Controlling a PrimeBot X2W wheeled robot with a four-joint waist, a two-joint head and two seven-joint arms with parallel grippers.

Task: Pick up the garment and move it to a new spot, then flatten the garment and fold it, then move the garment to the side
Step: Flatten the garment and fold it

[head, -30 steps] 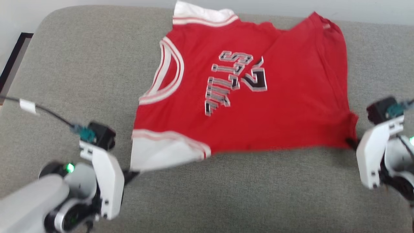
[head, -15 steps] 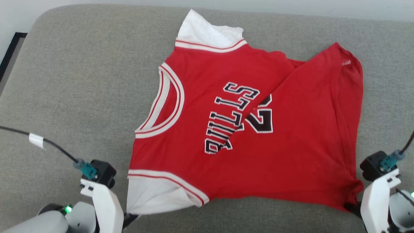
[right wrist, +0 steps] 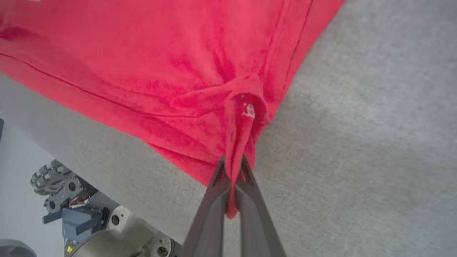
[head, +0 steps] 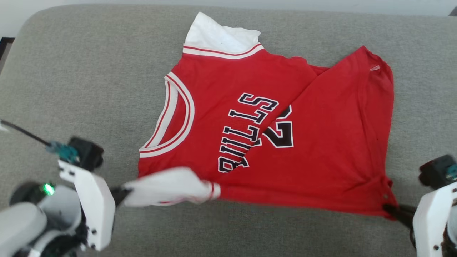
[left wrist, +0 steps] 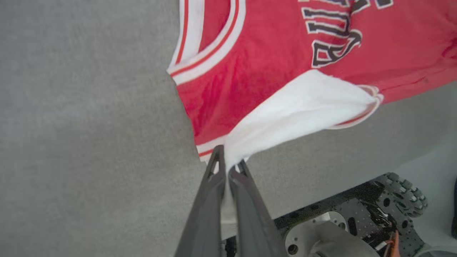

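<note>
On garment (head: 321, 142), both claws (left wrist: 228, 160) (right wrist: 232, 162) apparently tight.

Grey, coarse-woven upholstered cushion (head: 89, 82) across nearly the whole scene, rounded at its far left corner. Beyond the far edge, a pale band (head: 321, 5), wall or floor unclear. At far left, a dark strip (head: 3, 46). Past the near edge, pale floor (left wrist: 437, 157). Soft, even light.

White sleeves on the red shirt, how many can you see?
2. One sleeve lies at the garment's far edge; the other sleeve is at its near edge, bunched and pinched in the left gripper.
</note>
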